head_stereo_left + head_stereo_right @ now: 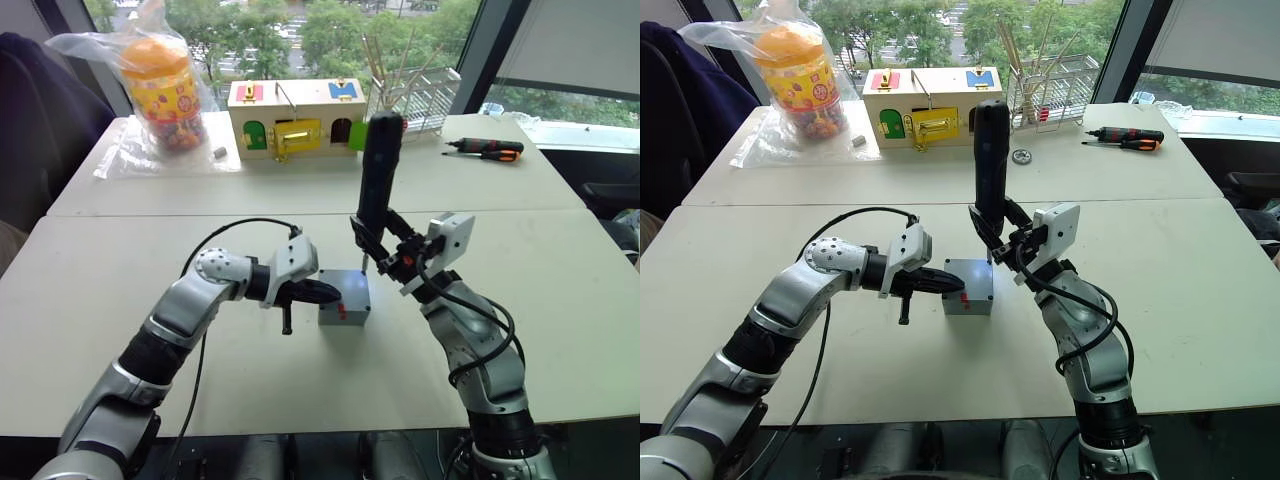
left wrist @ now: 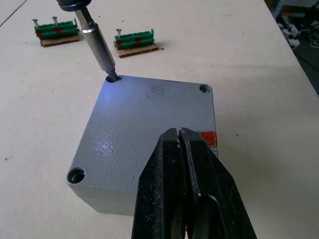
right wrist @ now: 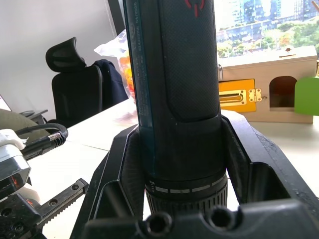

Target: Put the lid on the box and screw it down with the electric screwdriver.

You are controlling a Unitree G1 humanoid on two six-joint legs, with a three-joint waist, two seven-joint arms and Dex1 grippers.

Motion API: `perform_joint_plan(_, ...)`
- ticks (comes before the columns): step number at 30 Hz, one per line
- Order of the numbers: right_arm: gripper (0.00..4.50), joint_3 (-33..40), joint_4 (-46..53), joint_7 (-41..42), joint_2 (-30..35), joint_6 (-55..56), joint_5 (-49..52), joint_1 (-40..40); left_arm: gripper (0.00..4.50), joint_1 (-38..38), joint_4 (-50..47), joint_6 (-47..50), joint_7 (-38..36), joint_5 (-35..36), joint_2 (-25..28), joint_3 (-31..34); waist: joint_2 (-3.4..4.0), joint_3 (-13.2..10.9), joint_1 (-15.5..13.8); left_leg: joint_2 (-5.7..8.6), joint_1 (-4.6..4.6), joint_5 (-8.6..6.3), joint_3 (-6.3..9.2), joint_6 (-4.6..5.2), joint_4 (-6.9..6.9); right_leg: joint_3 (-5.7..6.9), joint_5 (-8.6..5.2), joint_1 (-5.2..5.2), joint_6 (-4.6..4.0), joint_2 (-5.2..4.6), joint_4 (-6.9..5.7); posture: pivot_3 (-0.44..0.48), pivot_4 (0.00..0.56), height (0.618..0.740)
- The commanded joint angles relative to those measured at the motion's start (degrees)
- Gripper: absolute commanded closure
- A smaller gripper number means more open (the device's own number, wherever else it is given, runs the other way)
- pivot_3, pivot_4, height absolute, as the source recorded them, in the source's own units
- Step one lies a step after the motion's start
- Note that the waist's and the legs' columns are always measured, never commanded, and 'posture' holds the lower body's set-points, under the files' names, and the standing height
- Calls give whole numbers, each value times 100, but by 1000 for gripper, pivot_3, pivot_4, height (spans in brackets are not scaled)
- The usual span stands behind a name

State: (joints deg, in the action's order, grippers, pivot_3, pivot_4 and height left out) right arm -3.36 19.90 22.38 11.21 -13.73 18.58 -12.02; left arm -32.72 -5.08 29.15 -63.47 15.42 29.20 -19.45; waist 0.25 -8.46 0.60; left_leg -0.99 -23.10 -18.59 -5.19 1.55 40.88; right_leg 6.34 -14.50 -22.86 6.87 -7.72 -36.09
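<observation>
Two pale counters [image 1: 120, 300] meet edge to edge; on the far one stand a wooden box with coloured doors [image 1: 295, 118], a bagged jar [image 1: 160, 90] and an orange-and-black hand screwdriver [image 1: 487, 150]. On the near counter sits the box [image 1: 343, 313] (red mark on its near side) with the lid [image 2: 149, 129] on top. The right pincer [image 1: 375, 250] grips the electric screwdriver [image 1: 378, 175] upright, its bit [image 2: 99, 50] in the lid's corner hole. The left pincer [image 2: 180, 149], fingers pressed together, rests on the lid's edge. Two green screw strips [image 2: 135, 40] lie just to the right of the box.
</observation>
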Motion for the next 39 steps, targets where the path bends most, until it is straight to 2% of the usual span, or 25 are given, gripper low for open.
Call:
perform_joint_plan(1,2751,-54,-270,41,54,-300,3,134,4500,41,89,-17,44,-125,-14,-91,0,0,-3,0,0,0,0,0,0,0,0,0,0,0,0,0,150,711)
perform_joint_plan(4,2751,17,21,9,104,-489,126,-56,4500,39,110,-78,66,-202,-16,-137,1,0,-3,1,-1,0,1,1,0,0,0,1,0,-2,0,0,150,711)
perform_joint_plan(8,2751,300,783,-344,205,-1299,521,-672,4500,62,145,-124,65,-258,-19,-134,5,-4,-3,1,-4,0,1,1,0,0,0,-4,0,-2,-1,0,150,711)
perform_joint_plan(14,2751,1446,1478,-995,447,-2620,1962,-1745,4500,61,367,-111,337,-342,-277,-157,13,-11,-41,4,-33,0,0,2,7,1,1,-33,0,-7,-3,0,150,711)
perform_joint_plan(17,2751,1909,1473,-1563,783,-3535,2379,-2185,4500,26,348,-22,584,-202,-493,77,13,-10,-89,4,-33,-1,0,3,7,2,1,-32,0,-7,-2,0,150,711)
perform_joint_plan(19,2751,2076,1426,-1646,1105,-4042,2745,-2414,4500,-55,373,31,853,-161,-644,282,12,-11,-112,4,-32,-1,0,4,8,1,1,-32,0,-8,-2,0,150,711)
perform_joint_plan(22,2751,2238,1076,-1578,1774,-4522,2783,-2749,4500,-218,394,-11,1182,-28,-862,638,16,-21,-116,4,-35,-4,-6,8,10,-1,1,-38,0,-11,-2,0,150,711)
perform_joint_plan(26,2751,2505,207,-1291,2947,-5545,2858,-2934,4500,-429,427,93,1078,214,-926,820,19,-37,-143,6,-49,-6,-8,14,10,0,1,-51,0,-13,-3,0,150,711)
perform_joint_plan(28,2751,2464,-244,-950,3661,-6009,2803,-2867,4500,-486,435,-173,1103,97,-937,799,19,-39,-152,9,-57,-10,-9,22,10,2,2,-52,0,-17,0,0,150,711)
perform_joint_plan(30,2751,2398,-603,-681,4124,-6259,2739,-2824,4500,-474,342,-166,937,169,-894,753,18,-43,-131,14,-61,-14,-14,29,10,2,2,-54,1,-23,5,0,150,711)
perform_joint_plan(32,2751,2280,-1158,-232,4662,-6776,2761,-2460,4500,-373,-57,108,362,588,-688,697,17,-48,-124,14,-63,-16,-26,32,10,0,2,-61,2,-26,5,0,150,711)
perform_joint_plan(35,2751,2316,-1768,235,4828,-7283,2889,-2115,4500,-293,-358,183,13,595,-375,503,19,-50,-117,4,-62,-16,-24,31,7,1,2,-62,1,-19,6,0,150,711)
perform_joint_plan(39,2751,2436,-2535,183,4549,-7578,2616,-2112,4500,-265,-432,254,36,567,-241,469,41,-61,-93,5,-43,-13,-46,28,19,-20,4,-62,0,-25,0,0,150,711)
